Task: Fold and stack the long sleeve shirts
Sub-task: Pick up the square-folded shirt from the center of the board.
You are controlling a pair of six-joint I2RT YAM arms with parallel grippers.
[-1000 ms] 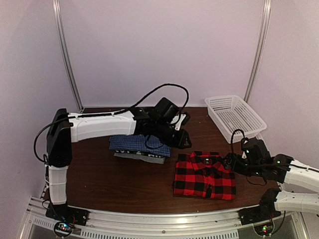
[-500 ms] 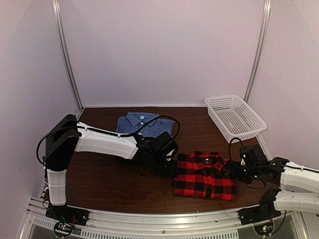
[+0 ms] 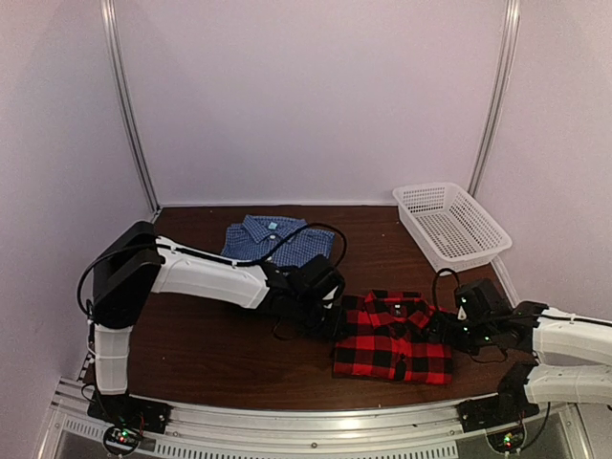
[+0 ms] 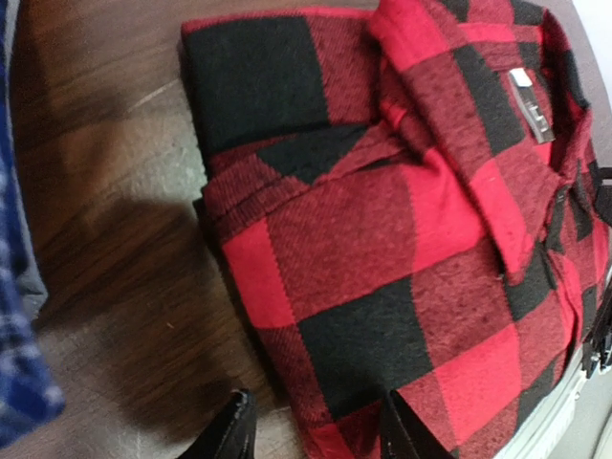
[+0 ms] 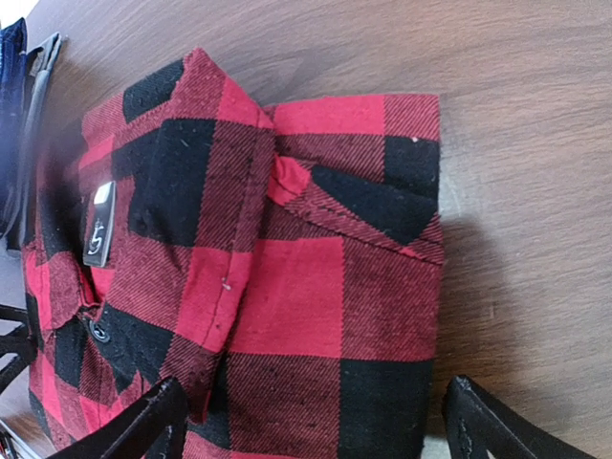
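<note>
A folded red-and-black plaid shirt lies at the front centre-right of the table. My left gripper is at its left edge. In the left wrist view the plaid shirt fills the centre and right and the left gripper is open, one finger on the wood and the other over the cloth. My right gripper is at the shirt's right edge. It stands wide open, with the end of the plaid shirt between its fingers. A folded blue checked shirt lies at the back.
A white mesh basket stands at the back right by the wall. The brown table is bare at front left. The left arm's black cable loops over the blue shirt's right side.
The left arm has swung down from over the blue shirt to the plaid shirt's left edge, and its jaws have widened. The blue shirt now lies farther back. The right gripper lowered slightly.
</note>
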